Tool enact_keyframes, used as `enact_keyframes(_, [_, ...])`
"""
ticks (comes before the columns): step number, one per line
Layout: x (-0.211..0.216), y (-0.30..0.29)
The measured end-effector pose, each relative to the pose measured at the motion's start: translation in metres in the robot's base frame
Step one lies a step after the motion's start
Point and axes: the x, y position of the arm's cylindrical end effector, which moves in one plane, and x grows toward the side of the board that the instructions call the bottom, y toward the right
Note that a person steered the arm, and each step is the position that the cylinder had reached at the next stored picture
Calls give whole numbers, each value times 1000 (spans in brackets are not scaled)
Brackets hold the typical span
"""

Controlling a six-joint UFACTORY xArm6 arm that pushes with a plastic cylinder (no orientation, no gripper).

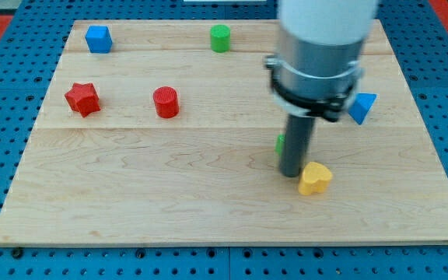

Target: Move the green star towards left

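The green star [281, 143] shows only as a small green sliver at the left side of the dark rod; the rod hides the rest of it. My tip [289, 173] rests on the board just in front of and to the right of that star, right of the board's middle. A yellow heart-shaped block [315, 178] lies right beside my tip, on its right.
A red star [82, 99] and a red cylinder [166, 102] sit at the left. A blue cube [98, 38] and a green cylinder [221, 37] lie along the top edge. A blue triangular block [362, 106] lies at the right, partly behind the arm [319, 47].
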Motion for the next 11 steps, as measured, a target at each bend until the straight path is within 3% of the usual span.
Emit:
enact_keyframes(2, [-11, 55])
enact_keyframes(3, [-31, 33])
enact_keyframes(4, [-31, -62])
enact_keyframes(5, [-41, -104])
enact_keyframes(11, [-61, -109])
